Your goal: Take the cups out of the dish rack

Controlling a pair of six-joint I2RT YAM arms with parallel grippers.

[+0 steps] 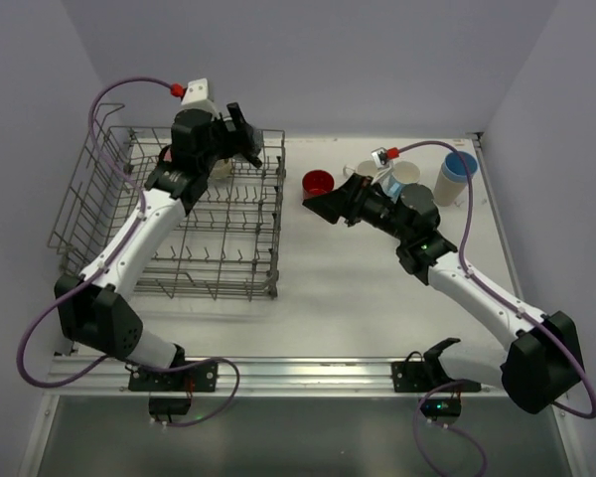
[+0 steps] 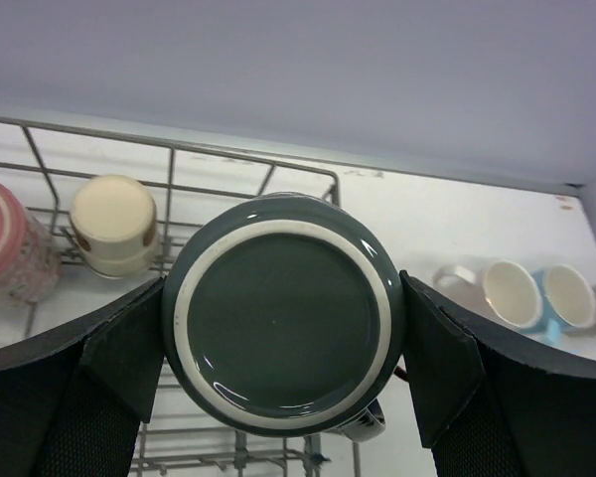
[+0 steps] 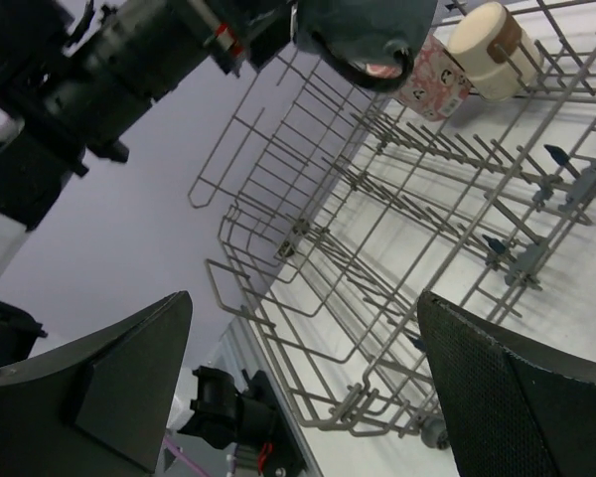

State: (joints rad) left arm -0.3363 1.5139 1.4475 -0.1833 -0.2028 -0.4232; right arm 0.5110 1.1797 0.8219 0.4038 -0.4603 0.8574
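Observation:
My left gripper (image 1: 246,139) is shut on a dark teal cup (image 2: 283,313), held bottom towards the camera above the far right corner of the grey wire dish rack (image 1: 179,224); the cup also shows in the right wrist view (image 3: 368,30). A cream cup (image 2: 114,224) and a pink cup (image 2: 5,248) sit upside down in the rack's far end. A red cup (image 1: 318,184), a cream mug, a light blue mug and a light blue tumbler (image 1: 457,177) stand on the table to the right. My right gripper (image 1: 328,202) is open and empty, well above the table beside the red cup, facing the rack (image 3: 397,248).
The rack's raised wire end (image 1: 89,189) stands at its left. Upright tines fill the rack floor (image 3: 477,169). The back wall runs close behind the rack. The table's right edge is near the blue tumbler. My left arm reaches over the rack.

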